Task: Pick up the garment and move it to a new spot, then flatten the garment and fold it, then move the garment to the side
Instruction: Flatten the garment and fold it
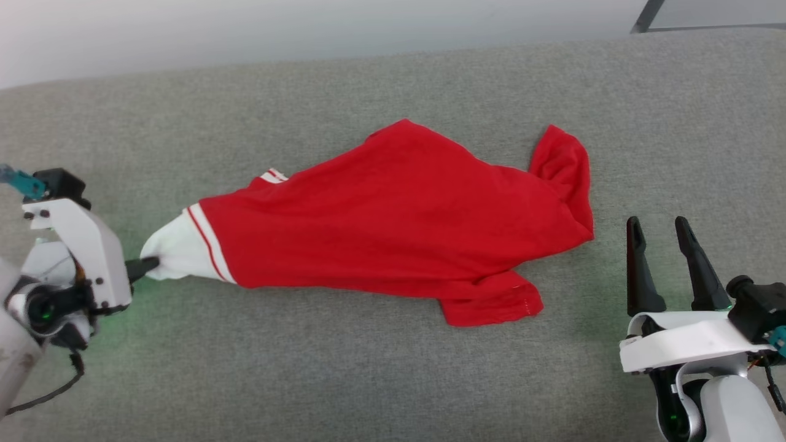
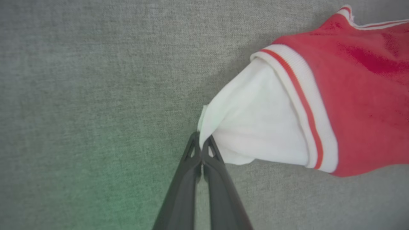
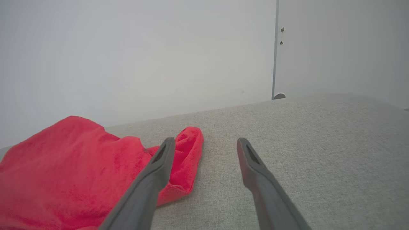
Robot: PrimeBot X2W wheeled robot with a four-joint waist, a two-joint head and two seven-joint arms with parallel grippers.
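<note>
Pinching the white sleeve tip of the garment (image 1: 393, 221) with the left hand (image 1: 147, 265), dark fingers pressed flat together on the cloth, at the middle left of the head view. Spreading from that pinch as a long tapered wedge of soft red jersey across the centre of the frame, lying on the grey woven tabletop (image 1: 368, 380). Showing a ribbed white band with a thin red stripe between white cloth and red, and a crumpled, upturned fold at the upper right. Holding the right hand (image 1: 657, 224) open at the lower right, slim pointed fingers parted and empty, near the red hem but apart from it.
</note>
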